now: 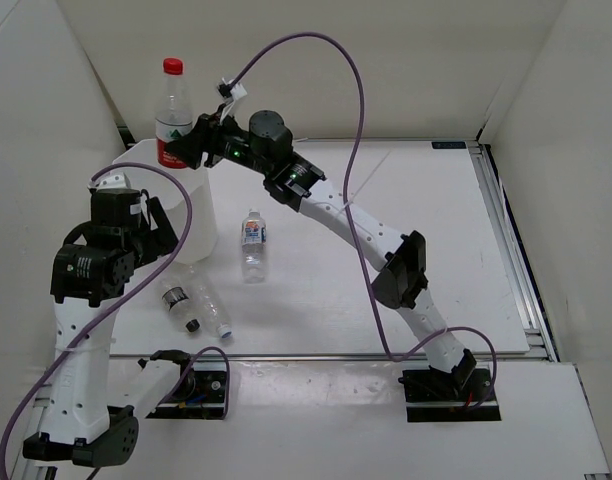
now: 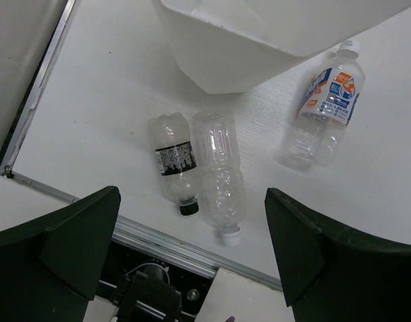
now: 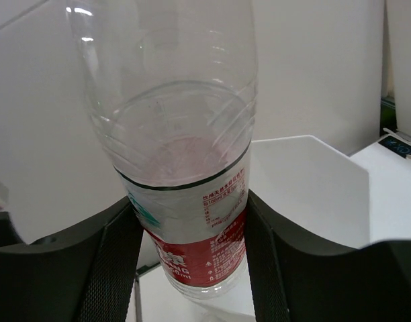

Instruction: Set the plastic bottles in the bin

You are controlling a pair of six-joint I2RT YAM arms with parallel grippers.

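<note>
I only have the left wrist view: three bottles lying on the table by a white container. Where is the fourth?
Observer: The clear plastic bottle with red cap and red label is held cap-up in the right claw, at the far side of the tall white translucent bin.
Operator: Is it gripped on both sides?
Observer: Yes. The right wrist view shows both fingers against its label.

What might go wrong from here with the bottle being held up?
The red-label bottle, clamped in the right gripper, seems near the far edge of the bin; released there it may strike the rim and fall outside. The left gripper hangs open close beside the bin and might nudge it.
</note>
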